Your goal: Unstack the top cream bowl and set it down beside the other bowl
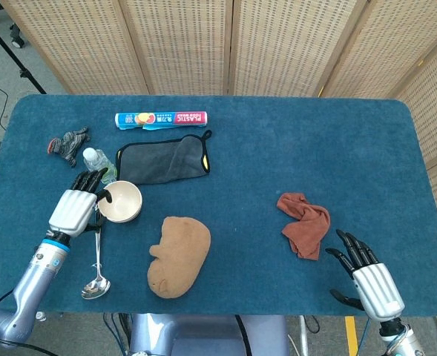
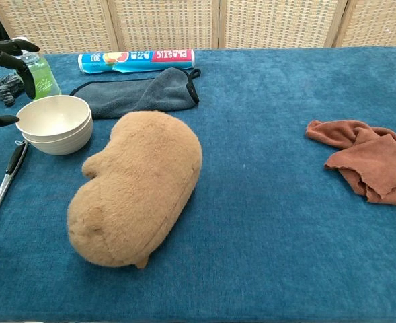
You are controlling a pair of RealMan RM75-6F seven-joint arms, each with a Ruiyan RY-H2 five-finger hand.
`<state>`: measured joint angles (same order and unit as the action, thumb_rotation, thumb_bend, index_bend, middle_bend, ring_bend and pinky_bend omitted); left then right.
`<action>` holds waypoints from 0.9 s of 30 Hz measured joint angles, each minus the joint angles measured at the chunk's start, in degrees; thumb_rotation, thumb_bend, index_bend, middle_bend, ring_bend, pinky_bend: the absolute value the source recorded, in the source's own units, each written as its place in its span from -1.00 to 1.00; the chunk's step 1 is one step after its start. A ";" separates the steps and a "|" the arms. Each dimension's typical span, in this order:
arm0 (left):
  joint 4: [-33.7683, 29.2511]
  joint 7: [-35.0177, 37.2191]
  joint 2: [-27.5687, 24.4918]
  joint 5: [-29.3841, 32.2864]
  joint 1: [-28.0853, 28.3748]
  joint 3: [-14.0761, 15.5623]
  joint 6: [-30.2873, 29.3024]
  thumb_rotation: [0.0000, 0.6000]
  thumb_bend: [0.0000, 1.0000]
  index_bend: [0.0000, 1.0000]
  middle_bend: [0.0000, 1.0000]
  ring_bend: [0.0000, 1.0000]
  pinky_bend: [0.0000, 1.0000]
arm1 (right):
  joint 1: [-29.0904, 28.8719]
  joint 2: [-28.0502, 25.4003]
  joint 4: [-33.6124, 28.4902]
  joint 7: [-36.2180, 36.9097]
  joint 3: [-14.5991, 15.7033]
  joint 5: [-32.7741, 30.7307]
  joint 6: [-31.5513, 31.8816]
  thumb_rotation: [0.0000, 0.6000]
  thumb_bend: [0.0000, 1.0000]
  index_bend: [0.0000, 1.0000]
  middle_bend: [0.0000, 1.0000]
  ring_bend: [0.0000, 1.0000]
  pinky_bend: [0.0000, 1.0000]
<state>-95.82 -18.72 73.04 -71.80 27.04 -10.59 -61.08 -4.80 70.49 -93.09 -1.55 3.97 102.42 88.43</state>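
Two cream bowls [image 1: 121,201] [image 2: 54,124] sit stacked on the blue table, left of centre. My left hand [image 1: 77,207] [image 2: 3,70] is just to the left of the stack, fingers spread above and beside its rim, holding nothing. Whether a fingertip touches the rim I cannot tell. My right hand [image 1: 372,282] is held open above the table's front right corner, far from the bowls; the chest view does not show it.
A metal spoon [image 1: 96,259] lies in front of the left hand. A green bottle [image 1: 97,162], grey cloth [image 1: 164,159], plastic wrap roll [image 1: 161,119] and glove [image 1: 67,144] sit behind the bowls. A tan plush toy [image 1: 179,256] lies right of them, a rust rag [image 1: 304,225] far right.
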 measured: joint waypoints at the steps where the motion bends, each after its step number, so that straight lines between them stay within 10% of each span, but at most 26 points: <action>1: -0.18 -0.23 0.11 0.05 0.12 0.12 -0.04 1.00 -0.46 -0.09 -0.90 -1.00 -0.92 | 0.01 -0.03 -0.01 0.05 0.00 0.02 0.05 1.00 -0.69 -0.57 -1.00 -1.00 -0.70; 27: -1.02 -8.31 2.26 3.53 1.77 4.37 -1.05 1.00 -0.46 -0.09 -0.90 -1.00 -0.92 | 0.25 -0.41 -0.04 0.98 -0.08 0.32 0.93 1.00 -0.69 -0.57 -1.00 -1.00 -0.70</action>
<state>-96.85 -27.03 75.30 -68.27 28.81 -6.23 -62.13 -4.55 70.08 -93.13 -0.57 3.89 102.74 89.36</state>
